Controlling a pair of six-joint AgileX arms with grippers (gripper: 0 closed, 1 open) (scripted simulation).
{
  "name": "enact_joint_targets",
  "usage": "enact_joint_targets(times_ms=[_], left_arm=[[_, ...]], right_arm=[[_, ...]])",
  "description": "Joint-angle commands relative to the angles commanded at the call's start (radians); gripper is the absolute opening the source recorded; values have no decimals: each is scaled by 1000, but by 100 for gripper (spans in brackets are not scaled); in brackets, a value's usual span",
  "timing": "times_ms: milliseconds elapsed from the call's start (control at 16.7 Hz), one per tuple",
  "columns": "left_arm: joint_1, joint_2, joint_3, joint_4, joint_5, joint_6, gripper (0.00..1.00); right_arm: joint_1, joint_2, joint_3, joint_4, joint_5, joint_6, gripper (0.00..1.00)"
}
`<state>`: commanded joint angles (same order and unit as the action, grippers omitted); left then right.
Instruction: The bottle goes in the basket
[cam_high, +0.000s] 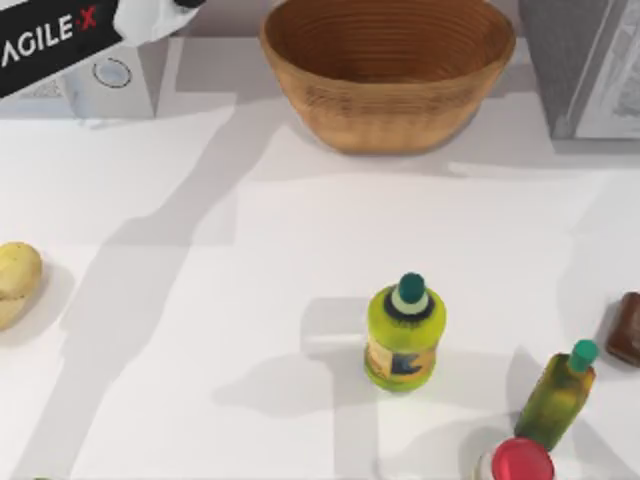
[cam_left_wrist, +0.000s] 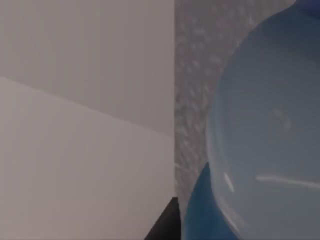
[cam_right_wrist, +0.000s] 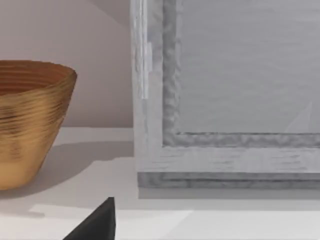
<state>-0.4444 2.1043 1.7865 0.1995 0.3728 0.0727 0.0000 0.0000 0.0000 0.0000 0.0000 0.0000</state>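
Observation:
The bottle (cam_left_wrist: 265, 140) sits right up against the left wrist camera, its clear pale body above a dark blue lower part. My left gripper is shut on it, and one black fingertip (cam_left_wrist: 164, 225) shows beside it. In the top view my left arm (cam_high: 60, 40) is at the table's far left corner. The wicker basket (cam_high: 388, 75) stands at the back middle of the table, well to the right of that arm, and its side (cam_right_wrist: 30, 125) shows in the right wrist view. My right gripper is parked near a grey cabinet, open, with one fingertip (cam_right_wrist: 97, 222) showing.
A squat yellow-green bottle (cam_high: 404, 335) stands at the front middle. A slim olive bottle (cam_high: 558, 395), a red-capped container (cam_high: 520, 462) and a brown object (cam_high: 626, 328) crowd the front right. A potato (cam_high: 15, 280) lies at the left edge. A grey cabinet (cam_high: 590, 60) fills the back right.

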Motion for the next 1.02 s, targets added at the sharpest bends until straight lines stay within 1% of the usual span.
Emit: enact_joint_targets(times_ms=[420,1020], left_arm=[[0,7,21,10,2,3,0],[-31,215,201,11,-28,-6,0]], right_arm=[[0,0,0,0,0,0,100],[0,0,0,0,0,0,100]])
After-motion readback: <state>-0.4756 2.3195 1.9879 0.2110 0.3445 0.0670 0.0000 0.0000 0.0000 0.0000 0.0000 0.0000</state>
